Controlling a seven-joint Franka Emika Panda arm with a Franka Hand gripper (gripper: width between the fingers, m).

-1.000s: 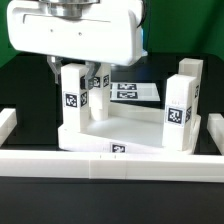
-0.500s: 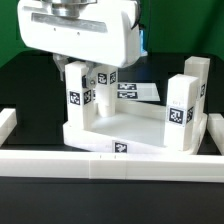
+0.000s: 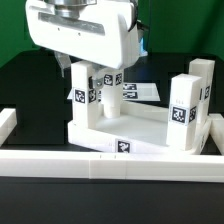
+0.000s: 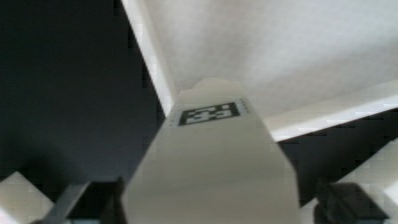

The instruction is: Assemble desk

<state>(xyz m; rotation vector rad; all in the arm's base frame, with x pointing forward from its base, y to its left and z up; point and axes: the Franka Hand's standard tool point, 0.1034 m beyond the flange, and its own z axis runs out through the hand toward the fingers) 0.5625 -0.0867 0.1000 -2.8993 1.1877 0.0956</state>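
Well along, by the look of it. Tabletop [image 3: 130,128] lying upside down against the rail [image 3: 110,163], with upright legs in its corner sockets: one leg [image 3: 84,92] directly under the pincer [image 3: 97,72], another [image 3: 110,88] just behind it, two more [image 3: 183,105] on the far side of the tray from the pincer. Four legs counted, though the rear ones partly hidden, so hard to say whether every one is fully seated. Probably left: tightening or checking this leg, then perhaps turning the desk upright.

Arm reaching down from above, its big white housing filling the upper part of the exterior view, wrist pointing straight down over the leg. In the wrist view, leg [image 4: 210,150] rising between the two fingers [image 4: 71,200], tag on its side facing the camera, dark gaps visible on either side. Pincer fairly wide, apparently loosened around the leg and gripping nothing. Marker board [image 3: 140,91] lying flat beyond the pincer, behind the tray.
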